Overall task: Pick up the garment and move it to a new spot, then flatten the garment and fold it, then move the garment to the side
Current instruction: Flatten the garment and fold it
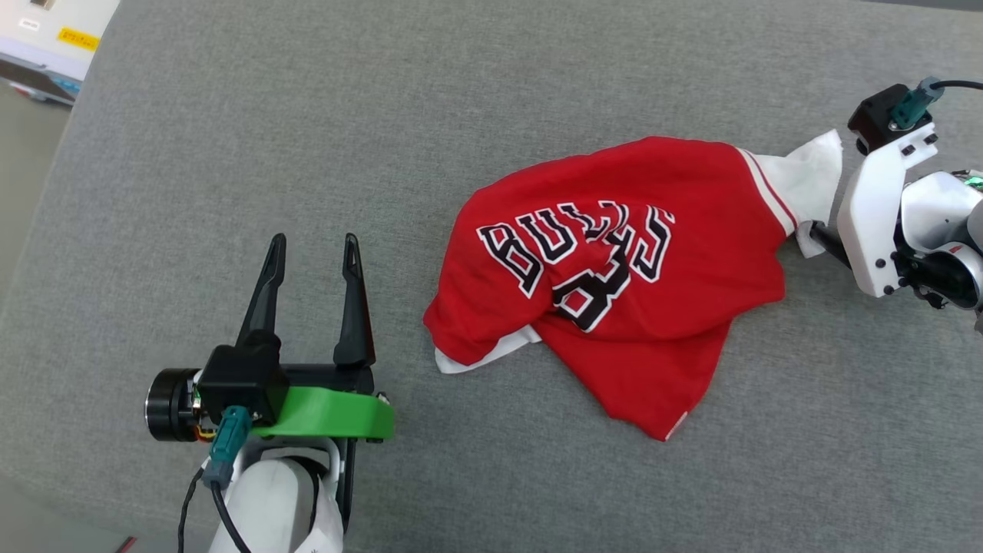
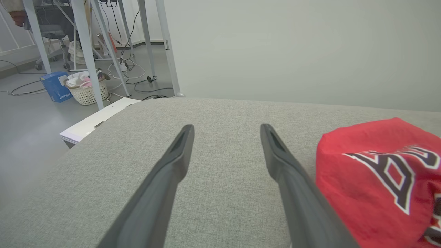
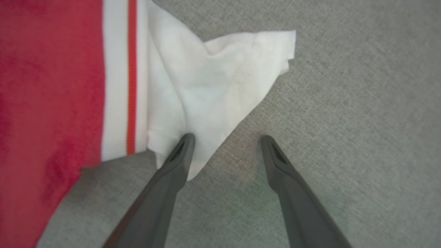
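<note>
Garment (image 1: 614, 269), a red jersey, lies crumpled on the grey counter (image 1: 537, 69), my left hand (image 1: 315, 240) spread open near its left side without touching it, my right hand (image 3: 227, 137) open at its white sleeve (image 3: 213, 79), one finger over the sleeve's edge, gripping nothing.

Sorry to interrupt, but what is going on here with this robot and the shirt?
A crumpled red soft-fabric jersey shirt with white sleeves lies on the grey fabric surface. The robot's right gripper, jaws open, is at one white sleeve, one finger overlapping its edge, nothing gripped yet. The left gripper is open beside the shirt.
</note>
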Robot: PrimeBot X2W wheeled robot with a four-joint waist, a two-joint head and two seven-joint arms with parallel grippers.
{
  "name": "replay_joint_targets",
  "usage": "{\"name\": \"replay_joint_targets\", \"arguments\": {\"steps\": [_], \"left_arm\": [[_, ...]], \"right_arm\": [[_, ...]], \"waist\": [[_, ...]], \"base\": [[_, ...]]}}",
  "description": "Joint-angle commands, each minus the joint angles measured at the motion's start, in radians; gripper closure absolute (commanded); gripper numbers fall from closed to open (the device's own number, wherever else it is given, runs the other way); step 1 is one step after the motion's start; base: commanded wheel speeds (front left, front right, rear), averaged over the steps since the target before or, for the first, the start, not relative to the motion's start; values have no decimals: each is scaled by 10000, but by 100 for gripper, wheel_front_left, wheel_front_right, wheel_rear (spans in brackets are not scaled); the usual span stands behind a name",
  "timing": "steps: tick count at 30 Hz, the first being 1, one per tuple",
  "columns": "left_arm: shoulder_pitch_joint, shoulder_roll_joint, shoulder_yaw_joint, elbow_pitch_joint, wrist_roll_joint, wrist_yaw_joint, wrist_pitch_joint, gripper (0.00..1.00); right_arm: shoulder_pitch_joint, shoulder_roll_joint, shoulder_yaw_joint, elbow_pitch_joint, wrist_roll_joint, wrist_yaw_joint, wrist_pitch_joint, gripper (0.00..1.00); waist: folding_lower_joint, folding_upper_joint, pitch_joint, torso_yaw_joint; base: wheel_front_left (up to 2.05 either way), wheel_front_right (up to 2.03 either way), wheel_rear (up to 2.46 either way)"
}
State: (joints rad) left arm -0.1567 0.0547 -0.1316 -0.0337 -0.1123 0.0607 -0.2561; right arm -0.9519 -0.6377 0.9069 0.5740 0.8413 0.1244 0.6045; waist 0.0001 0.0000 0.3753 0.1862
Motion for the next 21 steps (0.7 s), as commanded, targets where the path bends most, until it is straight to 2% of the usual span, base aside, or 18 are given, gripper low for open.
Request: {"name": "replay_joint_targets", "arguments": {"steps": [1, 8, 9, 12, 13, 21], "left_arm": [[-167, -44, -33, -6, -104, 86, -57, 0], [-104, -45, 16, 75, -118, 197, -57, 0], [-90, -45, 32, 97, -103, 191, -57, 0], [-67, -45, 36, 158, -47, 152, -57, 0], [-10, -45, 52, 225, 2, 103, -57, 0], [577, -45, 342, 343, 127, 48, -57, 0]], "right_arm": [[86, 70, 360, 230, 86, 63, 183, 0], [300, 191, 1327, 409, 490, 63, -298, 0], [244, 178, 1431, 388, 504, 63, -546, 100], [97, 132, 1666, 356, 596, 63, -1133, 100], [-19, 12, 1793, 238, 723, 63, -1933, 100], [481, -796, 1689, -685, 1016, 63, -4129, 100]], "waist": [[-1, 0, 205, 220], [-1, 0, 101, 154], [-1, 0, 42, 114], [-1, 0, -184, 14], [-1, 0, -504, -65], [-1, 0, -1539, -363]], "base": [[0, 0, 0], [0, 0, 0], [0, 0, 0], [0, 0, 0], [0, 0, 0], [0, 0, 0]]}}
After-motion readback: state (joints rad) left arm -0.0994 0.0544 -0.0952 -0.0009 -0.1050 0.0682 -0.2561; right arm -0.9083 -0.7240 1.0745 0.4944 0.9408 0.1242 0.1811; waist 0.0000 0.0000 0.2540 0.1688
